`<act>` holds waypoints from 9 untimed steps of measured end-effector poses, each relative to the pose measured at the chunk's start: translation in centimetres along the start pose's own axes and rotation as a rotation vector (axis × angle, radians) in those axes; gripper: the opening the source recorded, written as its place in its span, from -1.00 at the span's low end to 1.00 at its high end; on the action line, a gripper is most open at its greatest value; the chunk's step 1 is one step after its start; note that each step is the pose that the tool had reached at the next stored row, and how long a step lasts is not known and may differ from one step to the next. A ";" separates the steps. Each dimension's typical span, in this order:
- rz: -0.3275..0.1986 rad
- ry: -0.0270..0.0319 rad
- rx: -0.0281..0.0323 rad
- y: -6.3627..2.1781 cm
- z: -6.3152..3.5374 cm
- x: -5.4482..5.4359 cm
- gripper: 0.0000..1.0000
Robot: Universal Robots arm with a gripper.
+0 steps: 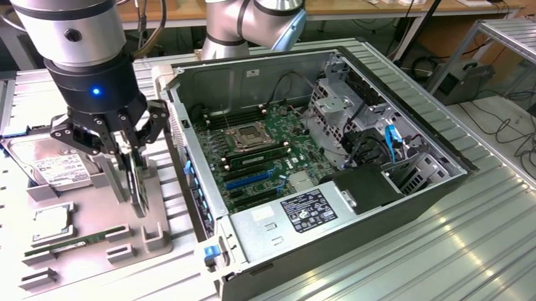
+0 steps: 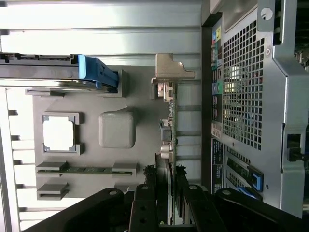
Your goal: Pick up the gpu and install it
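The gpu hangs on edge from my gripper above the grey fixture tray, at the exterior view's left of the open computer case. In the wrist view the gpu shows edge-on, with its silver end bracket at the far end. My gripper reaches straight down over the card, its black fingers pressed against both faces near the top edge. The card's lower edge is clear of the tray. The motherboard with its blue slots lies exposed inside the case.
The tray carries a silver hard drive, a processor and a narrow memory stick. The case's perforated rear wall stands close beside the card. A drive cage and cables fill the case's far side.
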State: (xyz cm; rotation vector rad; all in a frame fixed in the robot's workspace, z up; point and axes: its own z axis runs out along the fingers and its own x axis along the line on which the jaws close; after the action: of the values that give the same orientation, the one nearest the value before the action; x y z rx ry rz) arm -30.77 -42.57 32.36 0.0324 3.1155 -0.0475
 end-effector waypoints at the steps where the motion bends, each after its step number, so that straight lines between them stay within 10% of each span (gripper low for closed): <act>1: 0.000 0.0000 0.0000 0.00 -0.06 0.0 -0.47; 9: 0.000 0.0000 0.0000 -0.01 -0.50 0.0 -0.47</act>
State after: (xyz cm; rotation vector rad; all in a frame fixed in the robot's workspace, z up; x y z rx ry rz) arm -30.77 -42.57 32.86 0.0324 3.1155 -0.0474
